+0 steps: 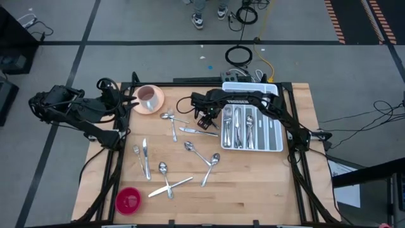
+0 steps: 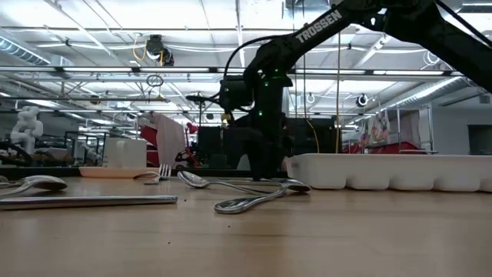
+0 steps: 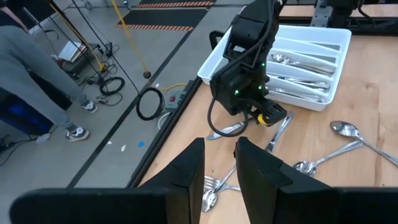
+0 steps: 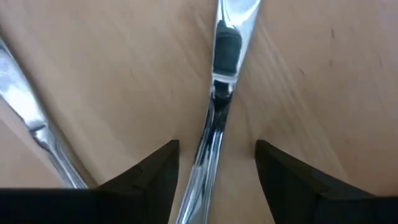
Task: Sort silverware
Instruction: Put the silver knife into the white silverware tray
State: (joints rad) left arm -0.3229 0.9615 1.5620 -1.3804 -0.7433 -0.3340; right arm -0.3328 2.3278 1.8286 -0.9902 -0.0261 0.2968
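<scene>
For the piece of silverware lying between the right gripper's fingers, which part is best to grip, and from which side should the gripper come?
Grip the narrow handle of the utensil, coming straight down from above. It lies flat on the table, so only its thin edges offer a hold. The right gripper is open and already straddles the handle, one finger on each side; closing across the width there looks most secure.

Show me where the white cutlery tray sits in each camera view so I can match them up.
High view: the white cutlery tray lies right of centre on the table.
Low view: its long white wall fills the right side.
Left wrist view: upper right, behind the right arm.
Right wrist view: not in it.
Shared landmark: the right gripper, open over a piece of silverware just off the tray's side.
</scene>
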